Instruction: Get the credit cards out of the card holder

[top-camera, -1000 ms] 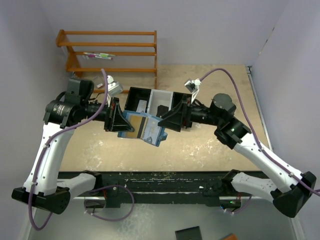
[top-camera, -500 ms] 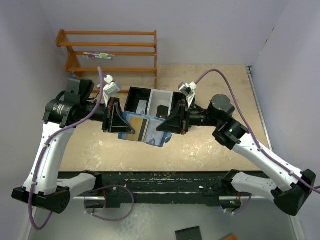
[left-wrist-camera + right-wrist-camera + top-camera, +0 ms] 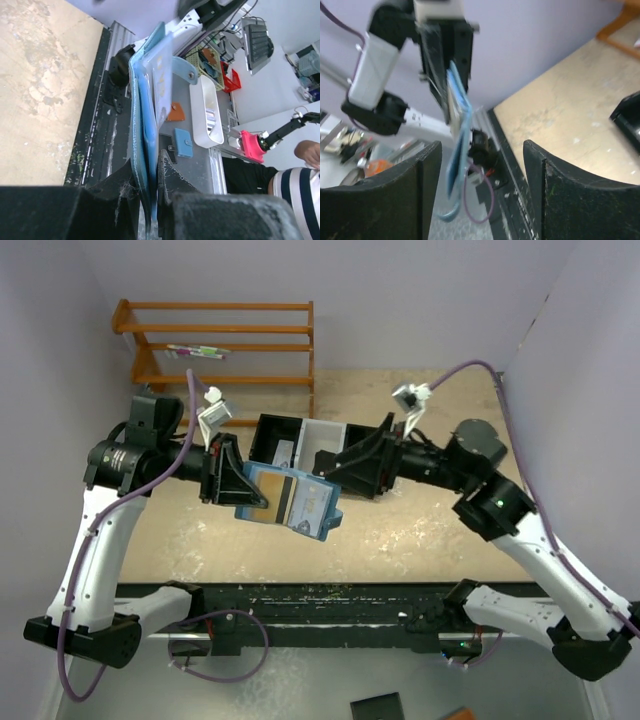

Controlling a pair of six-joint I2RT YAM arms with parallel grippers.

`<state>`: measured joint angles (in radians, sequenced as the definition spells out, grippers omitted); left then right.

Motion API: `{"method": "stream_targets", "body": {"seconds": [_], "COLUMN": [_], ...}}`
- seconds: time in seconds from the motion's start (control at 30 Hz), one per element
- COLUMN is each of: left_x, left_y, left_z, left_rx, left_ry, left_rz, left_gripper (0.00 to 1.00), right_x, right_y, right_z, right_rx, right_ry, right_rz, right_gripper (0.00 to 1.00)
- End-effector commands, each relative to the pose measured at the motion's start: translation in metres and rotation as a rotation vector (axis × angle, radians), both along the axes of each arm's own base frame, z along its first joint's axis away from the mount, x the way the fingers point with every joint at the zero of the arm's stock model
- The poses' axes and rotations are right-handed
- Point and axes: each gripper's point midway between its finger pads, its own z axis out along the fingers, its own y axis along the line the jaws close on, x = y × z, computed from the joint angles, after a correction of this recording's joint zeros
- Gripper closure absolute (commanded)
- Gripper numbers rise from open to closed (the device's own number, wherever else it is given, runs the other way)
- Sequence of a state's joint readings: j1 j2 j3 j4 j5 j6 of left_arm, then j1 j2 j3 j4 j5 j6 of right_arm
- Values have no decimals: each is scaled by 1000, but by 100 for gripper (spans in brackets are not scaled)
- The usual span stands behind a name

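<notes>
1. The black-and-white three-compartment plastic tray (image 3: 262,435) stood on the tan speckled tabletop (image 3: 420,540), towards the far side. Its black left compartment held a small pale item too small to identify, and its right compartment was partly hidden behind the right arm
2. An orange wooden slatted rack (image 3: 215,345) stood against the back wall, with a thin pale item bearing green and pink marks on its middle shelf
3. The flat blue folding card holder (image 3: 310,508) was held open above the table, just in front of the tray, with its inner side facing the top camera. A gold-tan credit card (image 3: 270,492) with a dark stripe sat in its left half, and the right half held a white printed card
4. The left gripper (image 3: 238,485) was clamped on the holder's left edge. In the left wrist view the holder (image 3: 145,110) ran edge-on between the two black fingers (image 3: 115,195)
5. The right gripper (image 3: 335,468) had its jaws standing wide apart beside the holder's upper right corner. In the right wrist view the holder (image 3: 457,135) hung edge-on ahead of the spread fingers (image 3: 405,200), apart from both of them
</notes>
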<state>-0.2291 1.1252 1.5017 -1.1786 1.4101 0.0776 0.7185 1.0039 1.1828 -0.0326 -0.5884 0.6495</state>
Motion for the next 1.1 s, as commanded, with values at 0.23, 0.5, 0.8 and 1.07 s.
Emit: {"method": "stream_targets", "body": {"seconds": [0.23, 0.5, 0.8, 1.07], "left_x": [61, 64, 37, 24], "left_y": [7, 3, -2, -1], "left_z": [-14, -7, 10, 19], "left_rx": [139, 95, -15, -61], "left_ry": [-106, -76, -29, -6], "left_rz": [262, 242, 81, 20], "left_gripper": [100, 100, 100, 100], "right_x": [-21, -24, -13, -19], "right_y": [-25, 26, 49, 54], "right_z": [84, 39, 4, 13], "right_rx": [219, 169, 136, 199], "right_ry": [-88, 19, 71, 71], "right_rz": [-65, 75, 113, 168], "right_gripper": [24, 36, 46, 55]}}
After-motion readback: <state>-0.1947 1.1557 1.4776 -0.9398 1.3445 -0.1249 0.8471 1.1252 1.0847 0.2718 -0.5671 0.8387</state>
